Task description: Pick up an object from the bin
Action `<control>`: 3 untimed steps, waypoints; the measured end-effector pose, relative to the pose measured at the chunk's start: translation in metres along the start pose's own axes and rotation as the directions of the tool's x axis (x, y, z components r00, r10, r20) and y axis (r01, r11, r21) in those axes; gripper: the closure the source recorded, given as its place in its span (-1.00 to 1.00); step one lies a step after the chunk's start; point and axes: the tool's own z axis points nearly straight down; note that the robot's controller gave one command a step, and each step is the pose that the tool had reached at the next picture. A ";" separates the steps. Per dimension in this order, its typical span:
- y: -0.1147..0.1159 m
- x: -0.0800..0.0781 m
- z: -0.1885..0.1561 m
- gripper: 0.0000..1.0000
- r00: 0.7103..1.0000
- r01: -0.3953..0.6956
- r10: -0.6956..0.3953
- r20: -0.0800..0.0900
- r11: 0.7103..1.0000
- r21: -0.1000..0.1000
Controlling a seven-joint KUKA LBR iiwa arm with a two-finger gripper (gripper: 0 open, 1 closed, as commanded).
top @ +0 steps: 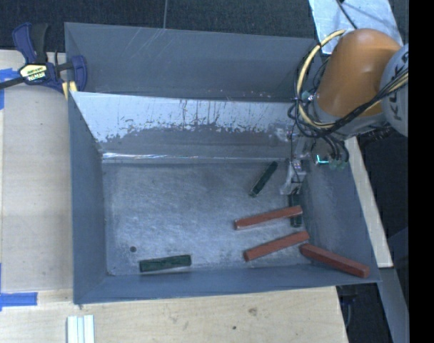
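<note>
While the end effector [295, 209] hangs over the right end of the uppermost brown stick [267, 219] — its long axis running left and slightly down — a dark green stick [263, 179] lies just above it; grip width cannot be told.

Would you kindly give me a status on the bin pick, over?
Gripper low at the bin right side, over upper brown bar, its right end. A dark green pen just left. Two more brown bars nearer the front wall.
</note>
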 end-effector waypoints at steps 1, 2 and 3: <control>-0.028 -0.008 0.091 -1.00 0.999 0.037 -0.037 -0.002 0.999 -0.001; -0.028 -0.011 0.086 1.00 0.999 0.039 -0.039 0.006 0.999 0.001; -0.031 0.003 -0.048 1.00 0.993 0.116 -0.116 0.016 0.993 0.005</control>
